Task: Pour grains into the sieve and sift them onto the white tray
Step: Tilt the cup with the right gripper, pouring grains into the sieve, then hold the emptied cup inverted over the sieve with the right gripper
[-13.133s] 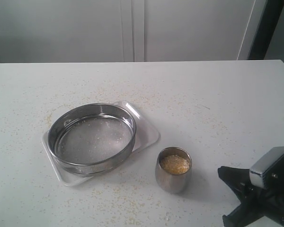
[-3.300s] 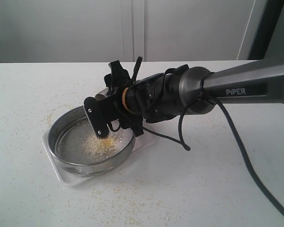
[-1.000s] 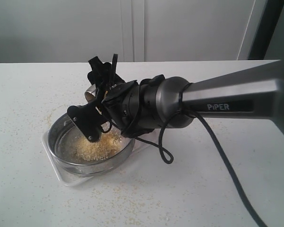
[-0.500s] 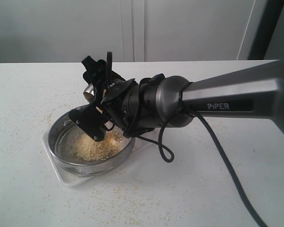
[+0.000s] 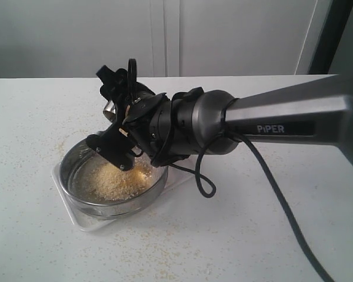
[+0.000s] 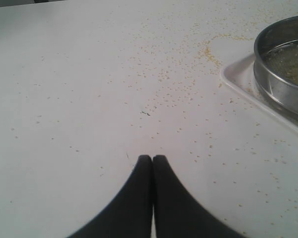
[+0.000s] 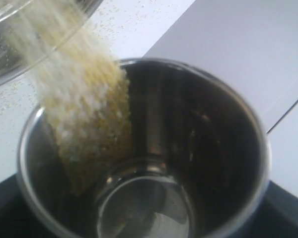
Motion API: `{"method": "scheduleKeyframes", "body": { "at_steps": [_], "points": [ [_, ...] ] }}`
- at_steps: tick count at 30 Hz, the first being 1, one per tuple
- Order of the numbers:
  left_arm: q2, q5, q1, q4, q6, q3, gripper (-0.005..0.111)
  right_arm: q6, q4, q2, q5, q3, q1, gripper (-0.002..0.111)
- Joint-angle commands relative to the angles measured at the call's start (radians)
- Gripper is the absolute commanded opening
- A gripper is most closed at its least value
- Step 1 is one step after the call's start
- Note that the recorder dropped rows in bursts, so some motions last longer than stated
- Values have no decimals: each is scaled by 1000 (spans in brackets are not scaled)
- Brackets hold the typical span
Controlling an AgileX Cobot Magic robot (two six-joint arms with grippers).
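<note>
**A:** The right tool (image 5: 112, 114) is spread wide around the small rounded steel cup (image 7: 188, 148) and tipped hard over. The loose yellow-and-white grains (image 7: 84, 114) are running out over the lip!

**B:** Landing where?

**A:** In the wide round steel sieve (image 5: 117, 207), right beneath the cup. It's resting on the shallow white rectangular tray (image 5: 67, 204). There's a good heap on the mesh.

**B:** Cup nearly done?

**A:** I'd say so. Part of its floor shows bare, with one band of grains down the side.

**B:** And the left tool (image 6: 152, 161)?

**A:** Pinched shut and empty, low over the crumb-speckled white surface (image 6: 64, 99) near the tray's corner.

**B:** So pouring's almost finished, sifting all to come.

**A:** That's my read. I can't tell whether anything has dropped through to the tray.
</note>
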Motion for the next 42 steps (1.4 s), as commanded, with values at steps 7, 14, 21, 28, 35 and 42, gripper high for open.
{"method": "scheduleKeyframes", "body": {
  "at_steps": [7,14,21,28,35,42],
  "points": [
    [-4,1,2,-9,0,4,0,-2,-12,-8,62,-10,0,0],
    [-4,1,2,-9,0,4,0,-15,-12,-8,88,-10,0,0],
    [-4,1,2,-9,0,4,0,-38,-12,-8,85,-15,0,0],
    [-4,1,2,-9,0,4,0,-16,-12,-8,44,-20,6,0],
    [-4,1,2,-9,0,4,0,6,-12,-8,26,-17,12,0],
    [-4,1,2,-9,0,4,0,57,-12,-8,52,-15,13,0]
  ]
}}
